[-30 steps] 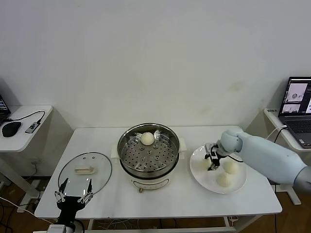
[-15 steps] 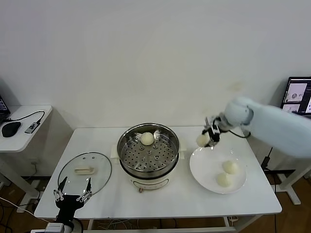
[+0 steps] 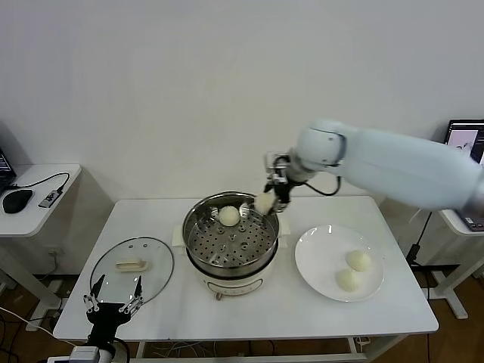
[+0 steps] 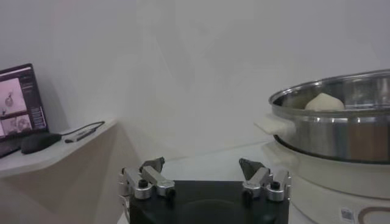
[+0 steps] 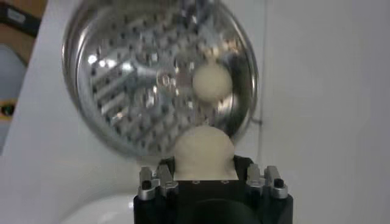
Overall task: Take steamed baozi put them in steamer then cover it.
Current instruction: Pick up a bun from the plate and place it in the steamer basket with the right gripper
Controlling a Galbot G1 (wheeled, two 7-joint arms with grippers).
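Right gripper (image 3: 271, 200) pinching baozi (image 3: 263, 203) above steamer (image 3: 231, 236) right rim; lower onto bare tray, clear of placed bun (image 3: 229, 215).

Head cam: high, faces forward and down, wide on the whole table (image 3: 302, 318). Left wrist cam: low at table edge, looks level along it, steamer (image 4: 341, 131) side-on and near. Right wrist cam: above, looks straight down into steamer (image 5: 161, 79), close. All three views share the steamer (image 3: 231, 234).
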